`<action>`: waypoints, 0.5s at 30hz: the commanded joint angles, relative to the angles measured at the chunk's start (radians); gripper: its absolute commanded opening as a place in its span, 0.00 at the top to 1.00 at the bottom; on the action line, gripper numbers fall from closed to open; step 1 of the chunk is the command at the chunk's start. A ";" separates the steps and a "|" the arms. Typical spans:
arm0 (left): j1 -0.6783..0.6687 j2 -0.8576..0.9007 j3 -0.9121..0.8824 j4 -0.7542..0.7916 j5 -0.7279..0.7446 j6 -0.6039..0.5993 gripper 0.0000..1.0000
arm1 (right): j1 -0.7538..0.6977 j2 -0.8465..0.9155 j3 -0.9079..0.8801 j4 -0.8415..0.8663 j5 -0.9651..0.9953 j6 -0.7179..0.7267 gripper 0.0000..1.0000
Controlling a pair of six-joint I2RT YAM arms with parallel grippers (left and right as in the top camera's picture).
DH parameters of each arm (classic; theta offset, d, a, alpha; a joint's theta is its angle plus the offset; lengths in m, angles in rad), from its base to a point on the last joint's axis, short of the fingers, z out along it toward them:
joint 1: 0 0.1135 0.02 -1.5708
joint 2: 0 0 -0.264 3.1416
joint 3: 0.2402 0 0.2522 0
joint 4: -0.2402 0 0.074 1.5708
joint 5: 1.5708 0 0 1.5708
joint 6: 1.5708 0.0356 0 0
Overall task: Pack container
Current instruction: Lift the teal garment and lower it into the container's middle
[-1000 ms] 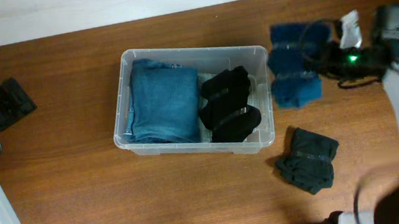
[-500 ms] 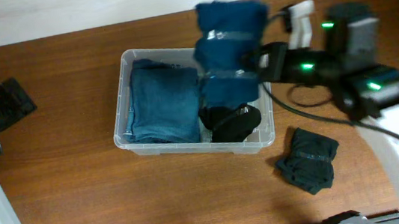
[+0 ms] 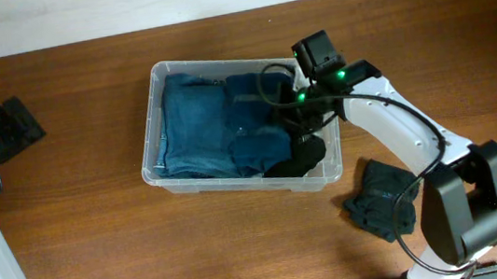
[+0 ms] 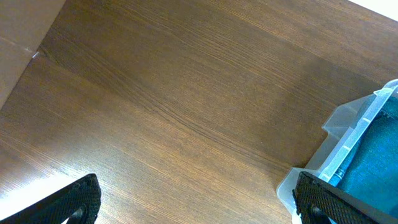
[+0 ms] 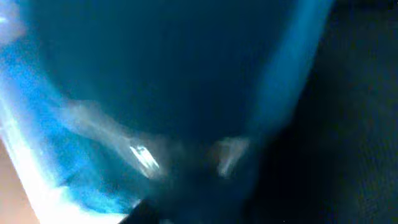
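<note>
Container (image 3: 148,151) with blue cloths (image 3: 195,127)

Container (image 3: 235,184): clear, in the middle of the table (image 3: 102,250).
Inside: blue folded cloth (image 3: 193,127) at 9 o'clock, blue bundle (image 3: 252,131) centre, black bundle (image 3: 300,160) toward 4 o'clock.
Right gripper (image 3: 293,114): low over the container's 3 o'clock half, jaws hidden.
Grey bundle (image 3: 384,199): on the table, 4 o'clock of the container.

No legible text, labels, brands or numbers anywhere; right wrist view too blurred to tell.
</note>
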 commanded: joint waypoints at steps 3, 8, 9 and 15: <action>0.002 -0.002 -0.001 0.003 0.002 -0.002 0.00 | 0.003 -0.040 0.015 -0.049 0.211 -0.151 0.31; 0.002 -0.002 -0.001 0.003 0.002 -0.002 0.00 | 0.000 -0.227 0.016 -0.084 0.213 -0.203 0.23; 0.002 -0.002 -0.001 0.003 0.002 -0.002 0.00 | -0.010 -0.283 0.016 -0.090 0.212 -0.203 0.21; 0.002 -0.002 -0.001 0.003 0.002 -0.002 0.00 | -0.142 -0.574 0.015 -0.170 0.212 -0.219 0.16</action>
